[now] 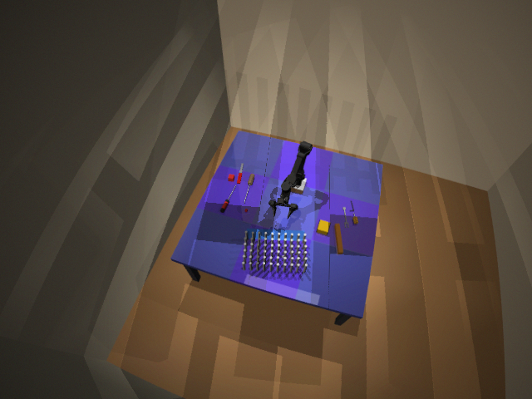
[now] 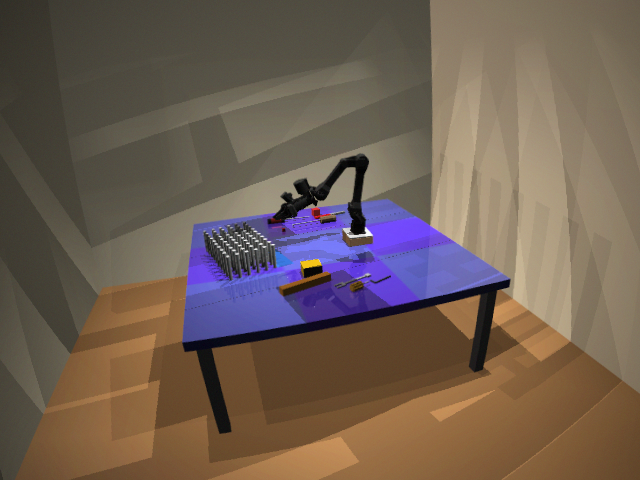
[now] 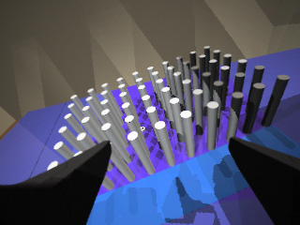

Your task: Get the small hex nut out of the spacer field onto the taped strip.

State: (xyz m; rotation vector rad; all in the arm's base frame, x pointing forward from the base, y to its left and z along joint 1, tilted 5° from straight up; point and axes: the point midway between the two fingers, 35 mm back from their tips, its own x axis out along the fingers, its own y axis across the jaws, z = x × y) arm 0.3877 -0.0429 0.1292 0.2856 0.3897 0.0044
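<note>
The fingers [image 1: 282, 216] [image 2: 275, 218] are spread wide with nothing between them, on the arm's side of the spacers [image 1: 278, 251] [image 2: 242, 250] [image 3: 163, 141]. The spacers stand upright in rows near the counter's [image 1: 214, 248] [image 2: 439, 273] [image 3: 25, 136] long edge opposite the arm's base. A small pale speck, apparently the hex nut [image 3: 142, 128], sits among them (too tiny to make out its shape), while the taped strip [image 1: 253, 234] [image 2: 281, 259] [image 3: 206, 175] runs just beside their arm-facing row.

Toward one side edge lie a hooked tool [image 1: 355, 219] [image 2: 357, 285] and a wrench [image 1: 345, 216] [image 2: 354, 280], with an orange bar [image 1: 338, 238] [image 2: 305, 283] beside a yellow block [image 1: 323, 227] [image 2: 311, 267]. Near the opposite side edge, a red cube [image 1: 231, 177] [image 2: 315, 211] lies beside a red-handled tool [image 1: 239, 176].
</note>
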